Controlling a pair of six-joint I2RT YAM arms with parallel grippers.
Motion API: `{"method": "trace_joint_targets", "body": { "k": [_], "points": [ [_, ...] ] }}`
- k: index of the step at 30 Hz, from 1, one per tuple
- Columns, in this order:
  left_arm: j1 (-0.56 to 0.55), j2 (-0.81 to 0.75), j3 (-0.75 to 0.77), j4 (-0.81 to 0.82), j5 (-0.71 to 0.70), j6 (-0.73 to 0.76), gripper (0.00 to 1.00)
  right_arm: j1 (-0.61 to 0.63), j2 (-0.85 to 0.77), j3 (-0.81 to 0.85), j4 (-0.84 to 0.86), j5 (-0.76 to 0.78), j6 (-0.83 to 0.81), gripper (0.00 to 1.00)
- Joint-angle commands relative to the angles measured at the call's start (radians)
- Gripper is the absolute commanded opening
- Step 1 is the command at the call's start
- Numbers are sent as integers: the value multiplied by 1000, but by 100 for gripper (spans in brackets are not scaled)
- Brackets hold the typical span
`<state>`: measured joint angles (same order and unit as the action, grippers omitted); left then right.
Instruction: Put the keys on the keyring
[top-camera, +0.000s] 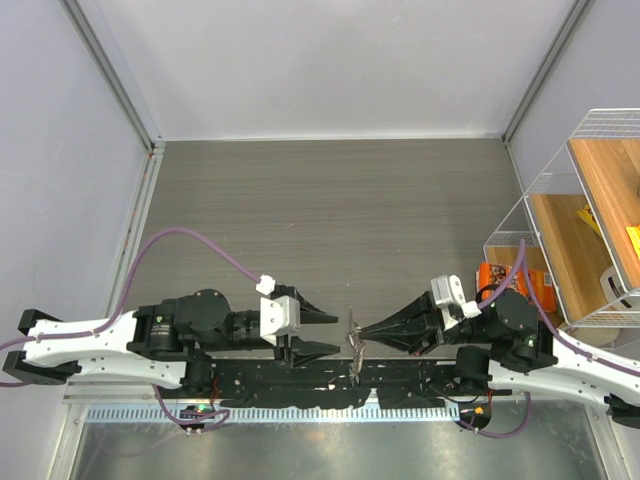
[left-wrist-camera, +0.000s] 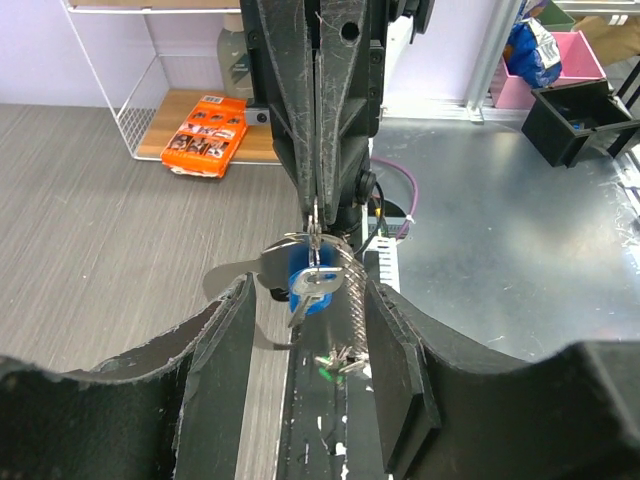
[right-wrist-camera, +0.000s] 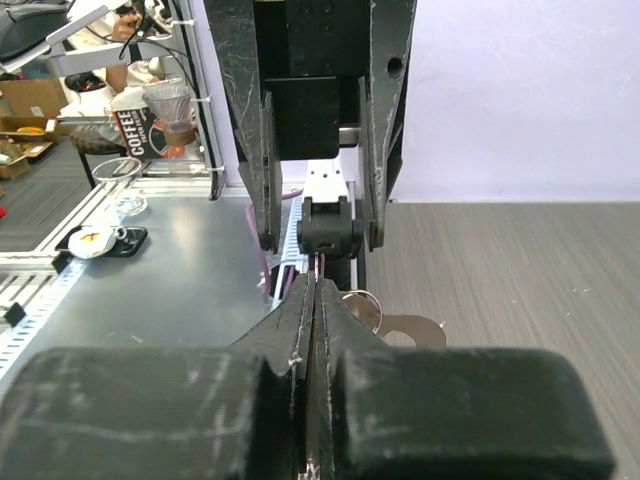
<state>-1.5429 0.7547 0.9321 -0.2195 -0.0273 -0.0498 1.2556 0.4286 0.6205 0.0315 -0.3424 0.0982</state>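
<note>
R tool (top-camera: 368, 330) is clenched on the keyring (top-camera: 354, 332), holding it mid-air high above the near edge of the counter (top-camera: 330, 220). A blue-headed key (left-wrist-camera: 303, 285) hangs off the ring, w/ a silver blade across it. L tool (top-camera: 335, 332) is released, jaws spread wide, facing R tool tip-to-tip, ring just beyond its fingertips (left-wrist-camera: 215, 380), not touching. A few keys (left-wrist-camera: 338, 358) hang below the ring, one w/ a green bit. Orange packet (left-wrist-camera: 203, 135) is well apart, by the wire rack.
</note>
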Motion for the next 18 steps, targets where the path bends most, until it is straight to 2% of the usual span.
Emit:
{"method": "trace_joint_targets", "body": {
  "k": [1,9,18],
  "points": [
    [-3,5,45,80,23,-25,53,2,-24,-30,238,39,-32,5],
    [-2,15,47,112,18,-35,53,2,-7,-65,341,33,-63,6],
    [-3,18,43,146,3,-30,52,2,35,-54,377,-3,-87,6]
  ]
}}
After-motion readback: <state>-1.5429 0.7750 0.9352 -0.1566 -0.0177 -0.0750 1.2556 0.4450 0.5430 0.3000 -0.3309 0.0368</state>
